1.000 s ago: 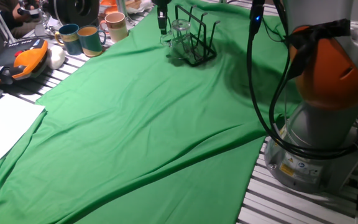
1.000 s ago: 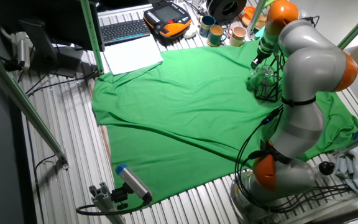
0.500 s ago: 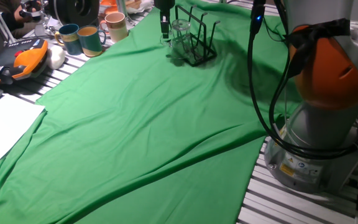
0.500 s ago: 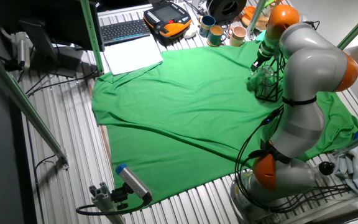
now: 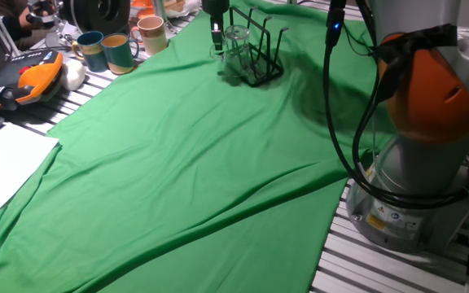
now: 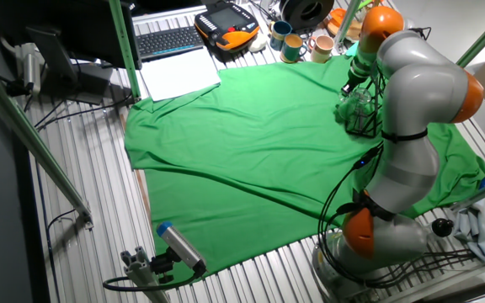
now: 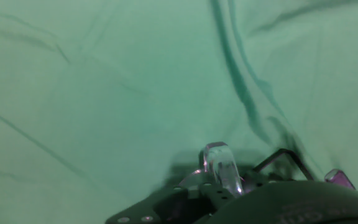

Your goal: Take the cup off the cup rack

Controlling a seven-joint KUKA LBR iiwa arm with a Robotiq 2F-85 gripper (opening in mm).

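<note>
With the gripper [image 5: 215, 34] poised beside the cup [image 5: 236, 45] on the cup rack [image 5: 257, 50] (jaw state unclear), a skewed lift risks snagging a prong and tipping the rack.

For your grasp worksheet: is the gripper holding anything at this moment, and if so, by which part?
It cannot be told. The gripper is right beside the cup on the cup rack, but no view shows contact.
</note>
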